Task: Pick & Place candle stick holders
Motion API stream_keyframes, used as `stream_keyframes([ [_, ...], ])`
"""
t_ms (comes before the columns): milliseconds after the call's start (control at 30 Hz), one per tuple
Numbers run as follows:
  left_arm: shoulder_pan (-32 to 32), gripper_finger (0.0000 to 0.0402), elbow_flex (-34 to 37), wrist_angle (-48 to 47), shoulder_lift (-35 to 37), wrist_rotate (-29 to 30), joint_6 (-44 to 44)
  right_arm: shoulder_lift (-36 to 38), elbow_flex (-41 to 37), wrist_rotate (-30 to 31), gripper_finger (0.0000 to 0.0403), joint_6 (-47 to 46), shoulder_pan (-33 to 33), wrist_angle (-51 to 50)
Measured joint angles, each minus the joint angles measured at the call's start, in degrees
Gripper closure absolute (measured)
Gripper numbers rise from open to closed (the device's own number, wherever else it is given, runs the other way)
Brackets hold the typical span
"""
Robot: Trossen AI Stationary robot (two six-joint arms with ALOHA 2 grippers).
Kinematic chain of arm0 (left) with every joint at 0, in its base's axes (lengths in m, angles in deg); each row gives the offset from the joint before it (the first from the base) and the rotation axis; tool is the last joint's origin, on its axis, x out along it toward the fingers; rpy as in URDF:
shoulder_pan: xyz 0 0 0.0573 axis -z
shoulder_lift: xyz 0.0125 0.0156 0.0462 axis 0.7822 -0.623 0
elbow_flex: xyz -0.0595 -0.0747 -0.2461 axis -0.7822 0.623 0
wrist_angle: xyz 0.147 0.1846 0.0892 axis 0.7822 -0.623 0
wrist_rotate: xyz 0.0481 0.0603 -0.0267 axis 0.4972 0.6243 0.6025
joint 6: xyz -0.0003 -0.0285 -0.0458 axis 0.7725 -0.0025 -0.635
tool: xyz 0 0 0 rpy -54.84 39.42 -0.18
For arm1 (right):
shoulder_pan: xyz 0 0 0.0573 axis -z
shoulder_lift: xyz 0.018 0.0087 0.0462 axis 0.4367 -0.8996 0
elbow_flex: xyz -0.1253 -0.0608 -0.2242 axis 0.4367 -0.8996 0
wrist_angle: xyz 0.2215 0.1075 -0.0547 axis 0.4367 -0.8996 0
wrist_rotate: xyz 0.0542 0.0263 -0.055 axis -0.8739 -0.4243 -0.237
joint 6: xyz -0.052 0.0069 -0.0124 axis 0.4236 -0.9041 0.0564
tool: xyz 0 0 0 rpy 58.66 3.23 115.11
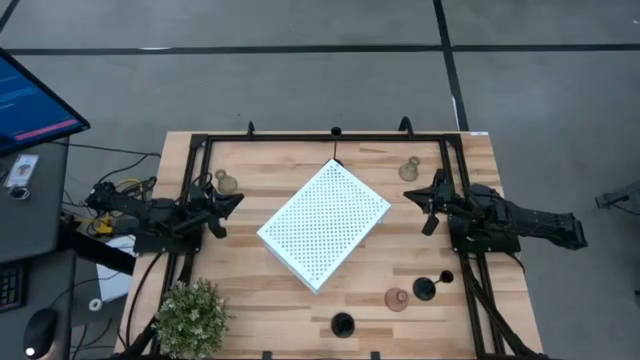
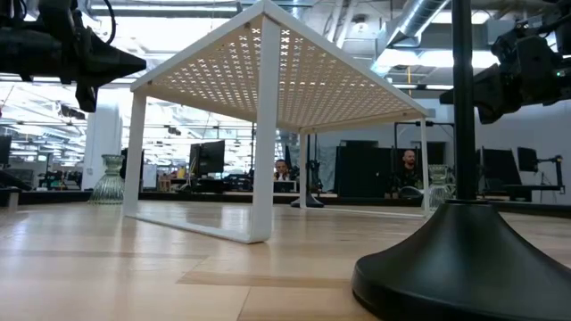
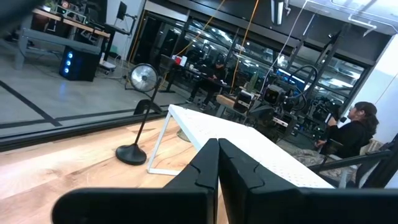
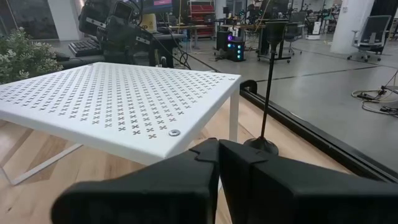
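I am hovering the left gripper [image 1: 232,203] beside the white board [image 1: 325,223], fingers pressed together on nothing. The nearest pale holder [image 1: 227,182] is sitting close by at about twelve o'clock from it, upright, so I am judging the left arm better placed for it. The right gripper [image 1: 420,198], likewise closed and empty, is waiting with another pale holder [image 1: 409,170] at its eleven o'clock. Black and pink holders [image 1: 397,298] are standing near the front edge.
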Motion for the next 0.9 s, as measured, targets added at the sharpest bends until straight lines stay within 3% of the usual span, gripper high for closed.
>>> stream_keyframes([
  [367,0.0,0.0394,0.0,1.87,0.0,0.29,0.17,0.02,0.0,0.0,0.0397,0.0,0.02,0.0],
  [600,-0.01,0.0394,0.01,2.12,-0.02,0.31,-6.34,0.0,0.0,0.0,0.0397,0.0,0.01,-0.02],
  [900,-0.02,0.0394,0.02,3.11,-0.02,0.3,-7.17,0.0,0.0,0.0,0.0397,0.0,0.0,-0.02],
])
